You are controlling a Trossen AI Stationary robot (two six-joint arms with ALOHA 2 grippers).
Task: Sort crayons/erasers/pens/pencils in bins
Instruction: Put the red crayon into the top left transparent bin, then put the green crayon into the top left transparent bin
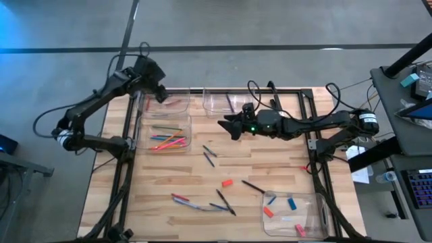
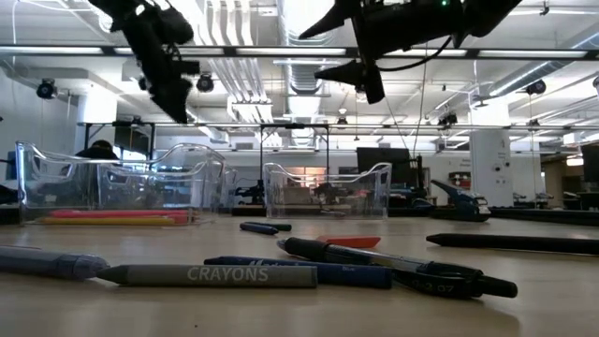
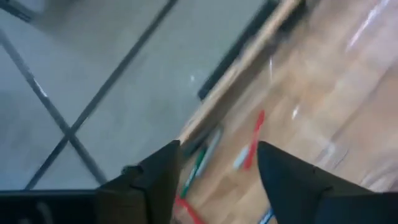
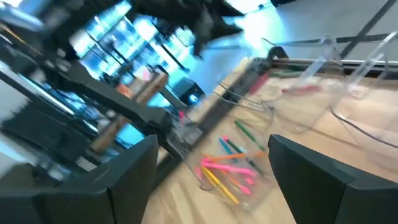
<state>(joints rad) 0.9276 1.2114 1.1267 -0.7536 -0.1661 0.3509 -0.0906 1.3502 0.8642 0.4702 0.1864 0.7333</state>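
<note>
My left gripper [image 1: 160, 94] hangs open over the far-left bin [image 1: 177, 108], which holds a few sticks. In the left wrist view a red stick [image 3: 253, 140] and green sticks [image 3: 198, 167] show below, between its fingers, untouched. My right gripper [image 1: 227, 126] stands open and level above the table's middle, pointing toward the bin of several coloured sticks [image 1: 167, 137], also in the right wrist view [image 4: 227, 165]. Erasers [image 1: 291, 203] lie in the near-right bin [image 1: 317, 214]. Loose pens [image 1: 209, 156] and a red-orange eraser [image 1: 227, 182] lie on the table.
A clear bin [image 1: 221, 102] holding a dark stick stands at the far middle. More loose pens [image 1: 223, 202] and sticks [image 1: 186, 200] lie near the front edge; a grey crayon [image 2: 208, 274] lies closest to the low camera. Bare wood lies between the bins.
</note>
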